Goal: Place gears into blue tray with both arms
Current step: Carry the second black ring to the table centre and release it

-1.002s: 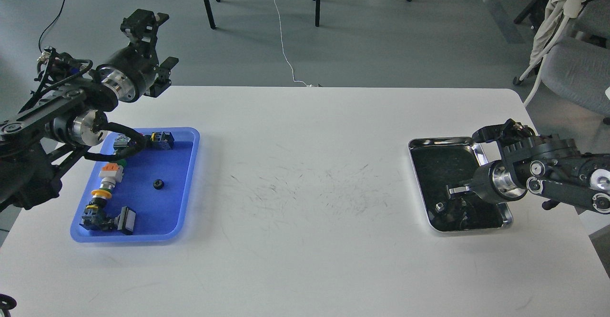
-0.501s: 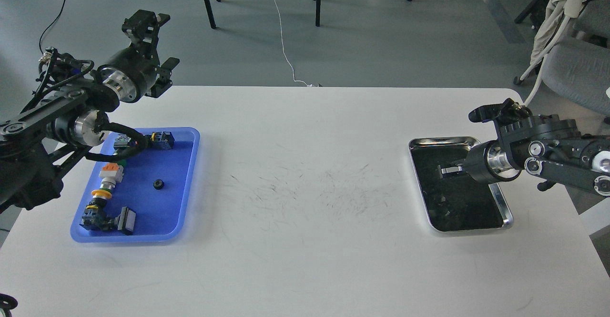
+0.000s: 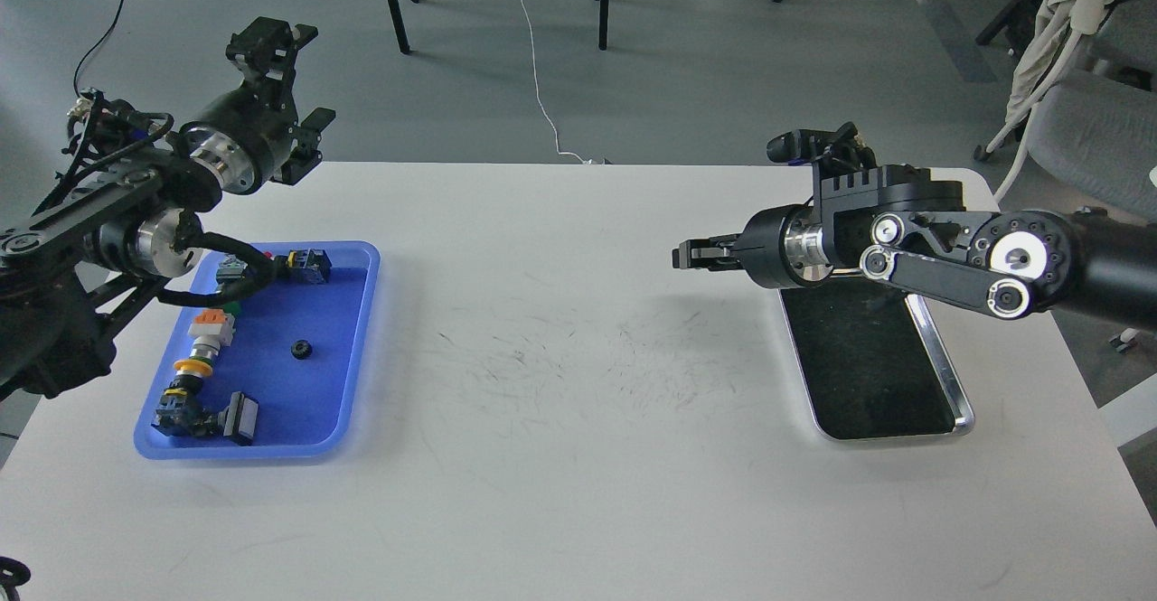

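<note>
Table (image 3: 578,493): white, scuffed with dark marks in the middle; bare along the near edge.

Blue tray (image 3: 357,348): near left of the table. One gear (image 3: 297,349) lies flat on its floor, apart from everything else. Push-button switches (image 3: 201,357) stand in a column along its left side, with more at the far end and the near-left corner.

Metal tray (image 3: 940,375): near right, shiny rim, dark floor. No gear shows on the part in view; its far end is hidden behind the right arm.

Gear, handling: judged light, stiff and small, likely to skid or flip if nudged on smooth plastic or metal. The best hold is probably across the toothed rim, fingertips on opposite sides, coming straight down. It looks sturdy enough to be let go just above the tray floor.

Right gripper (image 3: 680,256): over the bare table, left of the metal tray and well apart from the blue tray, pointing left. The fingers look close together, but they are seen side-on and dark, so I cannot tell whether they are parted or pinching a gear. None shows between them.

Left gripper (image 3: 294,86): farthest, raised past the far-left table edge, beyond the blue tray. Its fingers stand apart, holding nothing.

Stage, as a judgement: the right arm seems mid-carry toward the blue tray.
</note>
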Available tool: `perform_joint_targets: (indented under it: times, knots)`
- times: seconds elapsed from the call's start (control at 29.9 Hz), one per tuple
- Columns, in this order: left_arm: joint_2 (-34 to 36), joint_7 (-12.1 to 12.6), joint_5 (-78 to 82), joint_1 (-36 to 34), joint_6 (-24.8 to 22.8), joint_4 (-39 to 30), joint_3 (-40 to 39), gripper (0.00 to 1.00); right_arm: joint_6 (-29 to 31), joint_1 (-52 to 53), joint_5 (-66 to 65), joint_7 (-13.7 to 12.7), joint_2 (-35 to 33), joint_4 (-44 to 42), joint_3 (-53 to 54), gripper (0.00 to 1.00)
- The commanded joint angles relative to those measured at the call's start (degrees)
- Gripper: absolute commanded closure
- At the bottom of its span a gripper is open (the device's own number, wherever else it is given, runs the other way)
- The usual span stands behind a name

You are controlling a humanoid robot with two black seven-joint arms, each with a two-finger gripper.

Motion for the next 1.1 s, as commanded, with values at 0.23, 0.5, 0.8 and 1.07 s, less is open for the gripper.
perform_joint_targets:
  times: [0.23,0.5,0.8,1.07]
  knots:
    - [0.41,0.00,-0.03,-0.26,0.15,-0.02,-0.27,0.02,-7.98,-4.42,5.91,3.23,17.18,-11.52,0.42,0.98]
    - [0.50,-0.09,-0.03,-0.26,0.15,-0.02,-0.44,0.02,-8.07,-5.57,10.49,3.23,17.18,-6.87,1.03,0.98]
    - [0.50,-0.18,-0.03,-0.26,0.24,-0.02,-0.71,0.02,-7.63,-5.84,14.45,2.27,17.18,-2.21,0.68,0.98]
    - [0.32,-0.18,-0.03,-0.17,0.59,-0.02,-0.88,0.02,-7.98,-8.38,14.54,-0.28,17.18,-3.79,-1.16,0.98]
